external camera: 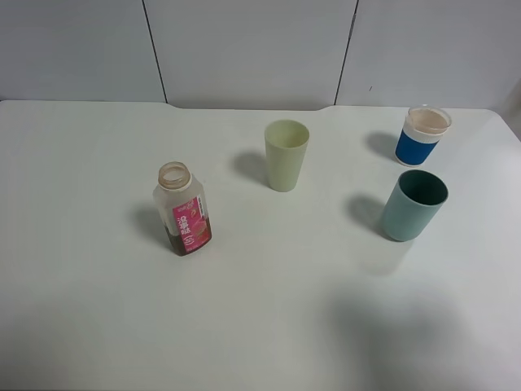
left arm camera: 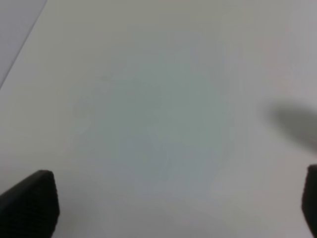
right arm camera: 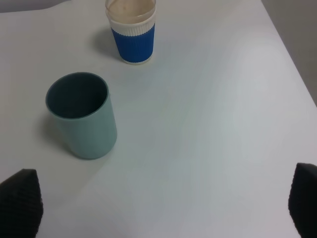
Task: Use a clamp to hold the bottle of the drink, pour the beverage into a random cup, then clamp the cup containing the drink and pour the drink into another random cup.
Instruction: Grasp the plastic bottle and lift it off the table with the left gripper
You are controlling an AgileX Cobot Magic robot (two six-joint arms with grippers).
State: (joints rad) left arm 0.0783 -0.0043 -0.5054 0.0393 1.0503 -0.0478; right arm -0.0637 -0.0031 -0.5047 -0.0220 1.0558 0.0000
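1. Three cups and one bottle (external camera: 183, 210) stand upright on the white worktop (external camera: 269, 318); the bottle, uncapped, pink-labelled and holding dark drink low down, is on the left, well apart from the cups.
2. A pale green cup (external camera: 286, 155) stands mid-worktop; a blue-banded cup (external camera: 423, 136) is at the far right; a teal cup (external camera: 415, 205) sits near it, closer to the front.
3. The left claw (left arm camera: 173, 201) has its fingers spread wide over bare worktop, gripping nothing.
4. The right claw (right arm camera: 163, 198) is likewise spread and empty; the teal cup lies ahead of it.
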